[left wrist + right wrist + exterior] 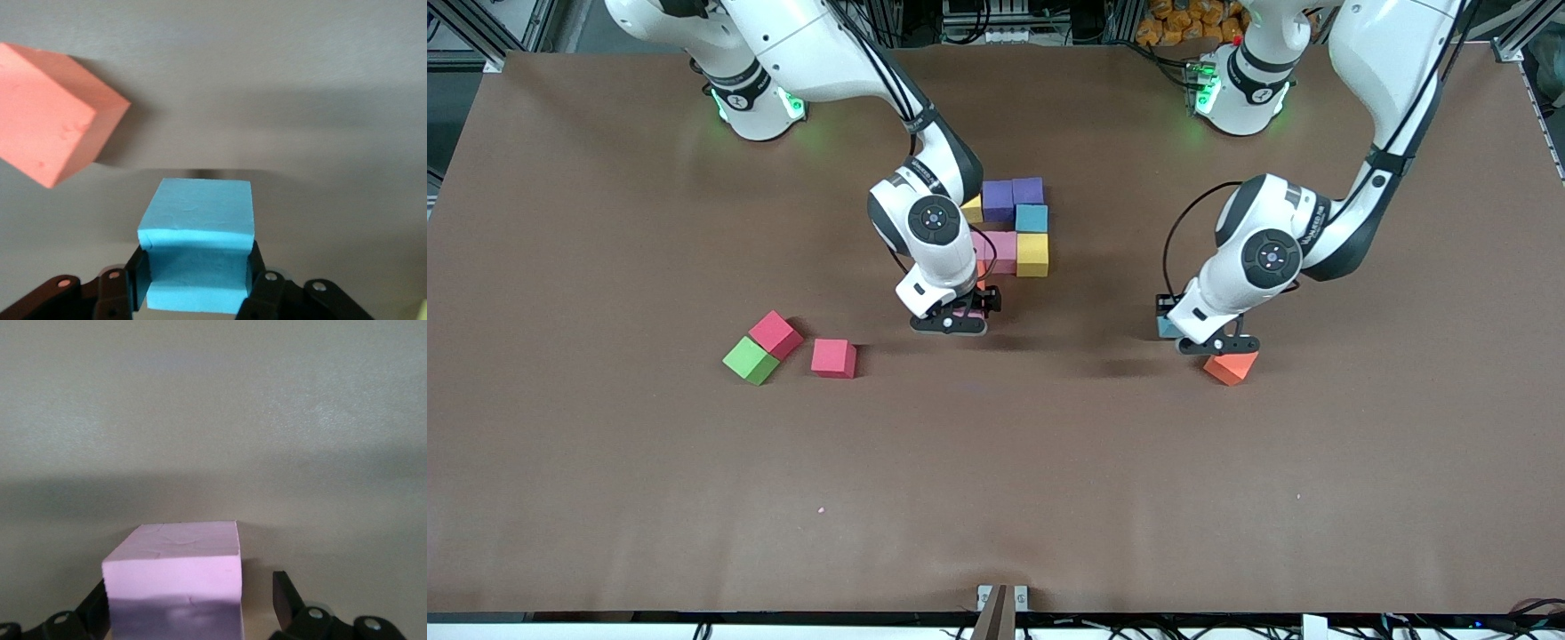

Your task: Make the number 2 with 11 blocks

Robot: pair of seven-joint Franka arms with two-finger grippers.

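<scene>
**Figure: two-arm assembly of a block numeral, seen from the front camera (12 o'clock toward the robot bases, 6 o'clock toward the camera).**

The brown table is shown with the numeral begun just 12 o'clock of its centre. Both arms are extended over it, the right arm at the numeral and the left arm toward 3 o'clock.

The built cluster is formed of touching cubes in yellow, purple, light blue and pink. Its upper bar and descending stroke appear laid; the lower part is judged unfinished.

The right gripper is lowered at 6 o'clock of the cluster, around a pink cube. In the right wrist view one finger is seen standing clear of the cube's side, so the claw is released. The cube is presumably left there to extend the figure downward.

The left gripper is part open at a light blue cube, not yet closed on it, low over the table. This cube is probably intended as a later stroke. An orange cube lies loose at 6 o'clock of that gripper, close by.

Two crimson cubes are left unplaced toward 9 o'clock. A green cube, touching one of them, is not needed.
</scene>
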